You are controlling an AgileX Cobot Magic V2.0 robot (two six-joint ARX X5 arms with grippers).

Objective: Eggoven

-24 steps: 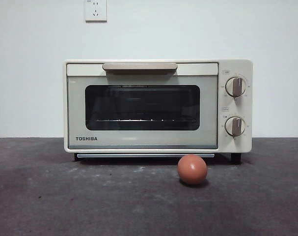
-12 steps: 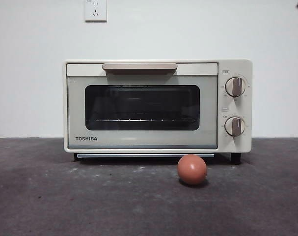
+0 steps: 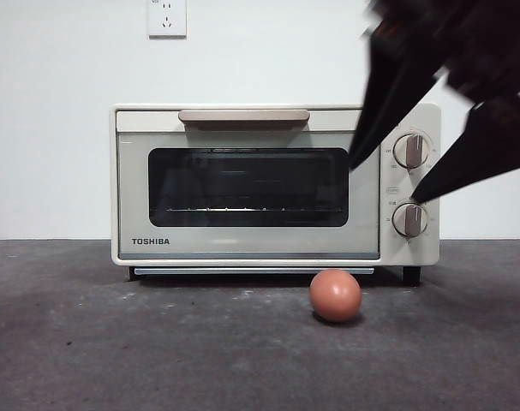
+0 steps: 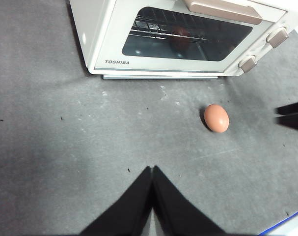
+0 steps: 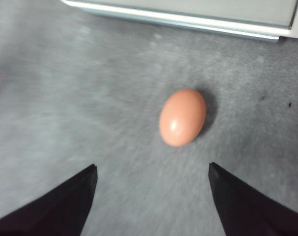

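While the left gripper [image 4: 152, 169] waits pinched empty well back, the right gripper [image 5: 152, 169], jaws spread wide and holding nothing, hangs nearer the egg [image 5: 182, 117], which lies on the table [image 3: 114, 342] just before the oven [image 3: 242, 248], its long axis roughly crosswise to their gap.

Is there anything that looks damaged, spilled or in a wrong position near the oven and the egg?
Nothing stands out. The egg lies whole on the table before the toaster oven, whose door is shut and straight. The right gripper hangs open above the egg; the left gripper waits shut.
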